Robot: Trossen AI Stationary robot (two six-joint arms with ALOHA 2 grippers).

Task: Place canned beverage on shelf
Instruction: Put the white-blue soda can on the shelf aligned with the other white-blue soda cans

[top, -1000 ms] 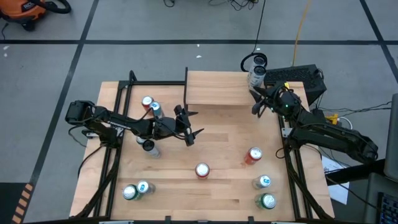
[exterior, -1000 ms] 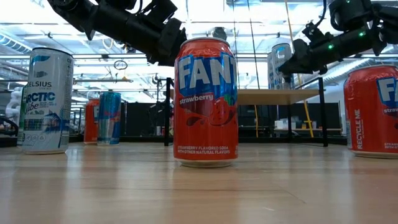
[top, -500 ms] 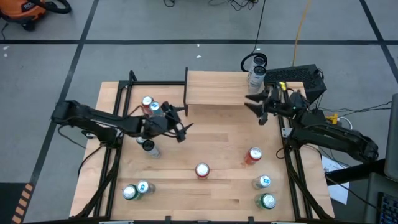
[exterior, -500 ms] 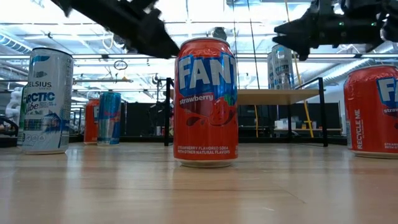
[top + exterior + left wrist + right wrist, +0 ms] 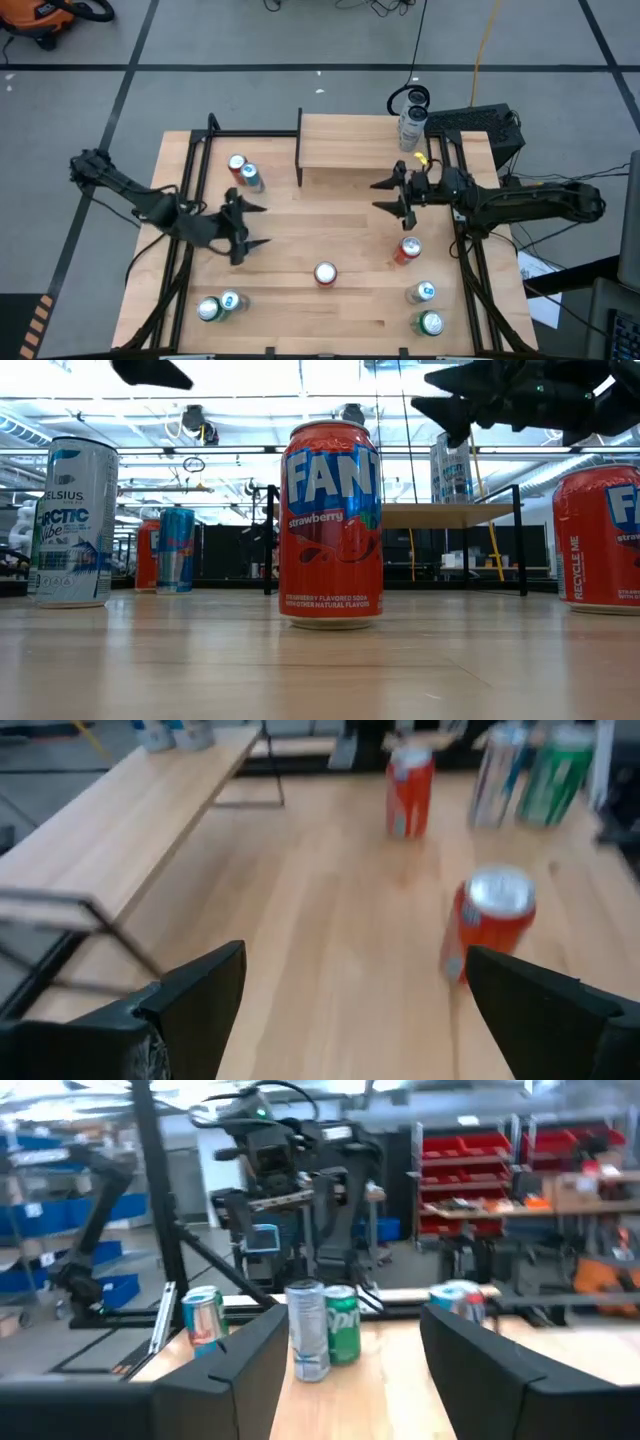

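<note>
Shelf [image 5: 360, 143], a flat pale wood board on thin black legs, sits at top middle with two tall silvery cans [image 5: 410, 128], maybe ridged, at its right end. Both the left gripper [image 5: 247, 227] and right gripper [image 5: 392, 193] hang spread and hold nothing.

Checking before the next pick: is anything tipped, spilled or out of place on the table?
Nothing stands out. The two tall silver cans stand upright near the right end of the small light-wood shelf. The red Fanta can on the tabletop is upright too, and no spill shows.
</note>
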